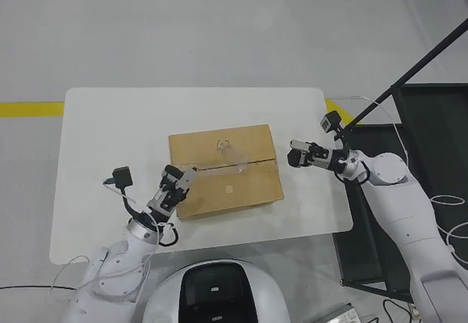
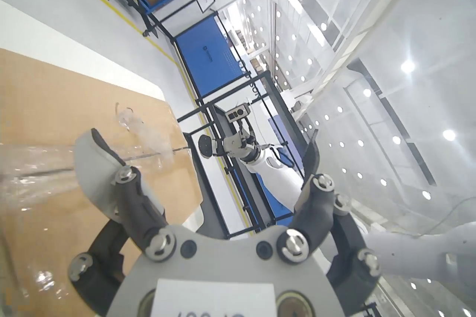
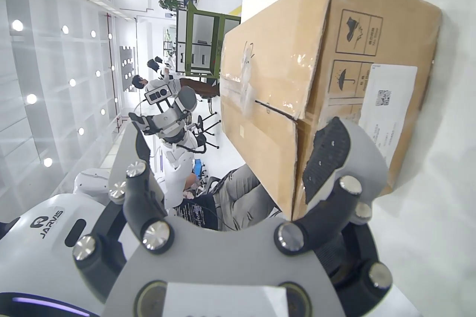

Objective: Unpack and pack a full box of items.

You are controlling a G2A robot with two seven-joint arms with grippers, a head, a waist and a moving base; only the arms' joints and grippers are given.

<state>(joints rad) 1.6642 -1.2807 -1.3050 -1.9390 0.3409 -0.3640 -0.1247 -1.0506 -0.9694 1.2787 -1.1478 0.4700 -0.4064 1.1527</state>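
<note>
A closed cardboard box (image 1: 226,174) sits near the middle of a white table (image 1: 113,129) with rounded corners. Its two top flaps meet in a seam running along its length. Clear tape (image 1: 230,167), wrinkled and partly lifted, lies along that seam.

The left gripper (image 1: 179,178) is at the box's left end, about level with the seam. Its fingers are spread wide and hold nothing. In its wrist view one finger (image 2: 96,155) lies over the box top beside the tape; I cannot tell whether it touches the cardboard.

The right gripper (image 1: 292,153) is just beside the box's right end, level with the seam and apart from the cardboard. Its fingers are also spread wide and hold nothing. In its wrist view one ribbed pad (image 3: 327,155) faces that end of the box, which carries a white label (image 3: 390,99) and printed handling symbols (image 3: 357,32).

A black metal rack (image 1: 436,161) stands just beyond the table on the robot's right. A yellow line (image 1: 16,109) crosses the grey floor on the far side.
</note>
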